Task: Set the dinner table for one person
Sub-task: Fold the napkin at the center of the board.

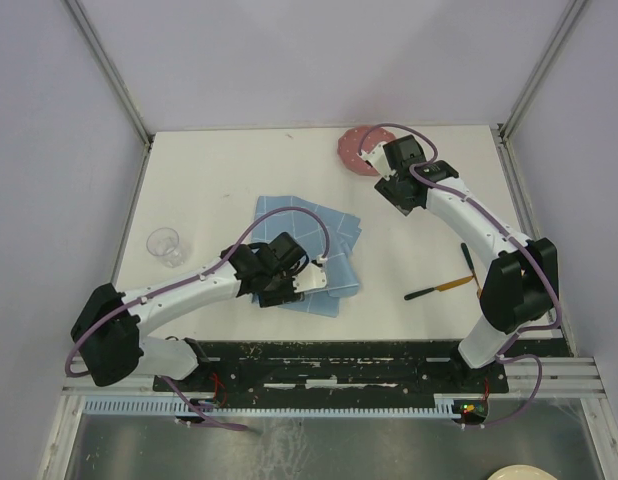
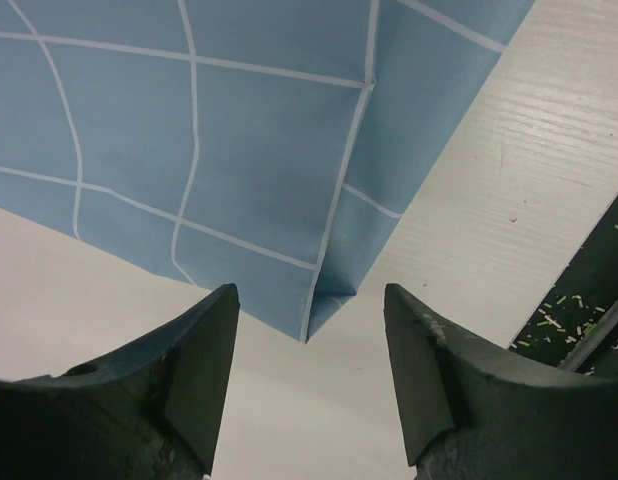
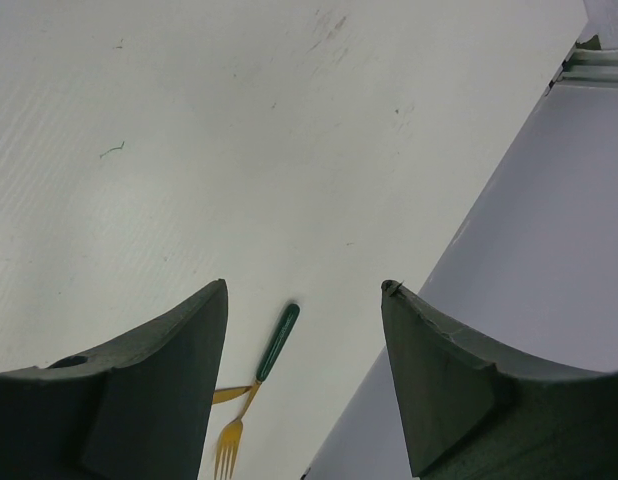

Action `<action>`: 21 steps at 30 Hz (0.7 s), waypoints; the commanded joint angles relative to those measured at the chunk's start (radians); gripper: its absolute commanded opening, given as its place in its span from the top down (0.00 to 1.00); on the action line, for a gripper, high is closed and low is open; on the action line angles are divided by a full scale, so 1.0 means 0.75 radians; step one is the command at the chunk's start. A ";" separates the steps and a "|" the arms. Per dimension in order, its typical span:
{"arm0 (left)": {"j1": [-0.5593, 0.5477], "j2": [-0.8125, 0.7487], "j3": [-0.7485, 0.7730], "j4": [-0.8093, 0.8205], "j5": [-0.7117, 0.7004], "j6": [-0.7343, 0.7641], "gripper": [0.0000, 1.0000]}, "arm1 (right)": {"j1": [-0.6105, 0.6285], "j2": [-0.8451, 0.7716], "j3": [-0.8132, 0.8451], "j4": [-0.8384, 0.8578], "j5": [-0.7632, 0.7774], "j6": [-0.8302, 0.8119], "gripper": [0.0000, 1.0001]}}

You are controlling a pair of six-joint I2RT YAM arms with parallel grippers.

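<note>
Holding both arm bases on a black rail [image 1: 339, 365] at the near edge. Spreading beyond it as the dinner table [image 1: 219, 170], matte white and rectangular, running out to pale lilac walls [image 1: 289, 60] and grey metal corner posts [image 1: 109, 70]. Carrying, near centre, a blue grid-lined placemat [image 1: 309, 225], creased and folded over itself, with one corner pointing toward the rail. Bearing a clear glass [image 1: 165, 245] upright at the left, well apart from the placemat. Showing a green-handled yellow fork [image 3: 274, 345] at the near right, lying against a dark-handled knife with a yellow blade. Seating a reddish round plate [image 1: 351, 150] at the far edge. Stretching the left arm [image 1: 179, 290] low from the left toward centre, with the left gripper [image 2: 309, 300] hanging just over the placemat's near corner, jaws standing apart and gripping nothing. Bending the right arm [image 1: 469, 215] up and away toward the far right, with the right gripper [image 3: 304, 295] high over bare table to the near right of the plate, jaws spread wide and empty.
</note>
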 commanded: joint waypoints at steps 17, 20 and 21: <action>-0.007 -0.030 -0.165 0.056 -0.003 -0.018 0.70 | -0.005 -0.008 0.060 0.013 0.002 0.022 0.29; -0.007 -0.023 -0.176 0.088 -0.043 -0.016 0.97 | -0.004 0.001 0.074 0.001 -0.006 0.027 0.29; -0.006 -0.025 -0.173 0.097 -0.055 -0.017 0.97 | -0.004 0.002 0.076 -0.002 -0.009 0.030 0.29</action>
